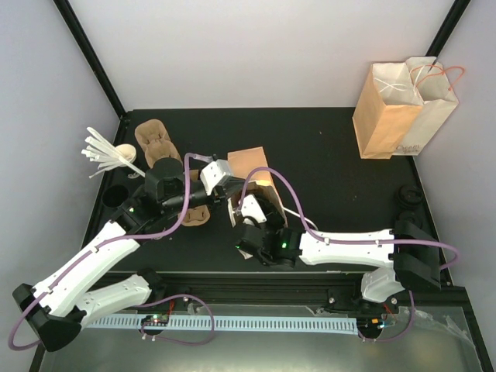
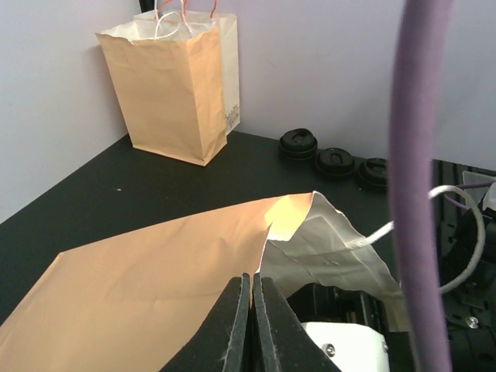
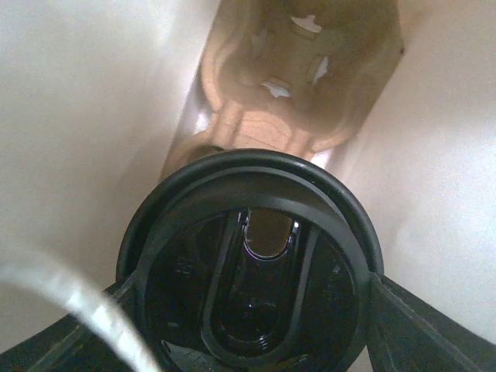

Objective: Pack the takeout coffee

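Note:
A brown paper bag [image 1: 252, 164] lies on its side at the table's middle, its mouth toward the arms. My left gripper [image 1: 225, 172] is shut on the bag's upper mouth edge; the left wrist view shows the fingers [image 2: 242, 314] pinching the paper [image 2: 155, 287]. My right gripper [image 1: 249, 203] reaches into the bag's mouth. In the right wrist view it [image 3: 252, 298] is shut on the takeout coffee [image 3: 252, 263], whose black lid fills the frame between white bag walls. A brown cardboard cup carrier [image 3: 302, 85] lies deeper in the bag. The coffee is hidden in the top view.
Two upright paper bags [image 1: 395, 108] stand at the back right. Loose black lids [image 1: 408, 196] lie at the right edge, also in the left wrist view [image 2: 333, 159]. Cup carriers [image 1: 155, 143], white stirrers [image 1: 105, 155] and another carrier [image 1: 198, 215] are at the left.

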You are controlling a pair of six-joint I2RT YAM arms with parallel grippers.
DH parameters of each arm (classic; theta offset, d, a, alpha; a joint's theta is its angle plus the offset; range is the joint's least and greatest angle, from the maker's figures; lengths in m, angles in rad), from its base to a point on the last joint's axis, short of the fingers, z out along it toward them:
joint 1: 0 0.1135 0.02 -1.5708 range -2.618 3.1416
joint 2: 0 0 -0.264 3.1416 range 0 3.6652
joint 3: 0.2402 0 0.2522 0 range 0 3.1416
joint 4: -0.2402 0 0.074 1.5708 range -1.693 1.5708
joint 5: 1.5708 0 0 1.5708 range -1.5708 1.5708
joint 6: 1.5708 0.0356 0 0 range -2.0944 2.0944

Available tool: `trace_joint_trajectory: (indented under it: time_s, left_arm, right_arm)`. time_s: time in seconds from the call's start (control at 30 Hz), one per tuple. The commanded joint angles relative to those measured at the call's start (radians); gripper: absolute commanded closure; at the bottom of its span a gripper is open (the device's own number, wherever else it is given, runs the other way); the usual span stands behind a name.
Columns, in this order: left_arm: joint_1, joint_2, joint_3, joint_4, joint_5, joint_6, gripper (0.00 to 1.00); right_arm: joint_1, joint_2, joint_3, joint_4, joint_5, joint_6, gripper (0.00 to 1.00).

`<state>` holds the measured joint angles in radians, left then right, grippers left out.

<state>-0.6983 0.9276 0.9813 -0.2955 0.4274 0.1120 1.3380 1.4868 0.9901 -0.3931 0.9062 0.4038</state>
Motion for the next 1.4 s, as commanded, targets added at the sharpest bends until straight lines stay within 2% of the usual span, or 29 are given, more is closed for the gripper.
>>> trace_joint_trajectory:
  time_s: [0.0,0.17,0.37,0.47,0.73,0.97,1.1,1.37]
  left_arm:
    - [-0.009,-0.022,0.004,0.028,0.044,-0.032,0.95]
    - [-0.010,-0.004,0.019,0.019,0.004,-0.059,0.96]
    - [-0.009,-0.006,0.022,0.019,-0.024,-0.049,0.97]
    - [-0.008,-0.014,0.020,0.020,-0.030,-0.051,0.98]
    - [-0.008,-0.027,0.009,0.036,0.020,-0.074,0.98]
    - [-0.008,-0.013,-0.007,0.061,0.059,-0.097,0.97]
    - [-0.007,-0.012,-0.006,0.056,0.068,-0.087,0.98]
    - [-0.007,-0.010,-0.002,0.027,0.109,-0.077,0.98]
  right_arm:
    - [-0.022,-0.023,-0.033,0.109,0.025,-0.032,0.46]
    - [-0.029,-0.061,-0.060,0.134,0.028,-0.050,0.46]
    - [-0.030,-0.235,-0.179,0.194,-0.041,-0.031,0.45]
    - [-0.034,-0.263,-0.194,0.166,-0.046,0.006,0.45]
    - [-0.030,-0.228,-0.154,0.136,-0.041,0.016,0.47]
    - [0.028,-0.093,-0.063,0.114,0.067,-0.011,0.48]
    - [0.033,-0.027,-0.015,0.054,0.112,0.054,0.48]
    - [-0.030,-0.012,-0.023,0.044,0.039,0.155,0.49]
